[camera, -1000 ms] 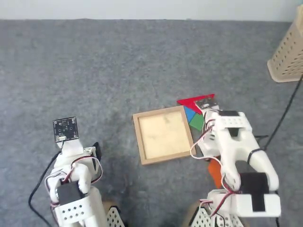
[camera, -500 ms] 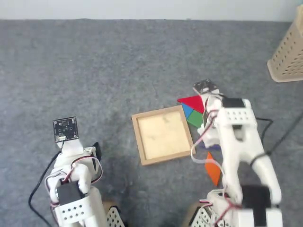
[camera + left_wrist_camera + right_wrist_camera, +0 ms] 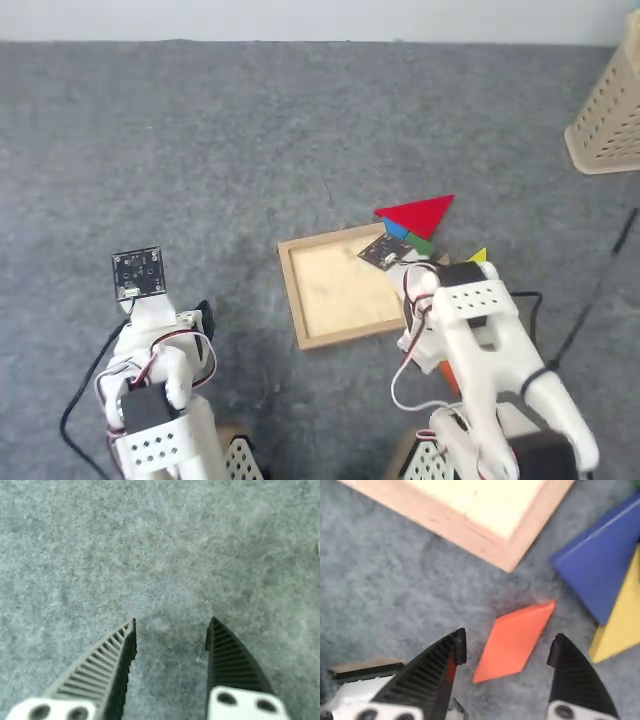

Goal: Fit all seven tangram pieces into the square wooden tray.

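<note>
Tray sits mid-worktop with nothing in it; none of the pieces is placed yet. The loose pieces are clustered off the tray's right side, so the right arm is the one working them.

Right gripper is pointed down at the orange parallelogram, which lies flat on the worktop just off the tray's near corner. Its fingers are spread wide, one on each side of the piece, holding nothing. We read it as lining up a pick. We can't tell whether the tips are down at worktop level.

Blue piece and yellow piece lie just beside the parallelogram and against each other. The finger on that side has little room, so we see a risk of nudging them on closing. Red triangle is at the far side of the cluster, near the tray's far right corner.

From above, the right arm is stretched forward from its base, wrist bent down, over the tray's near right corner.

Left arm is folded close to its base, well apart from the tray. Left gripper hangs over bare worktop, fingers parted and holding nothing. We judge it parked to stay out of the way.
</note>
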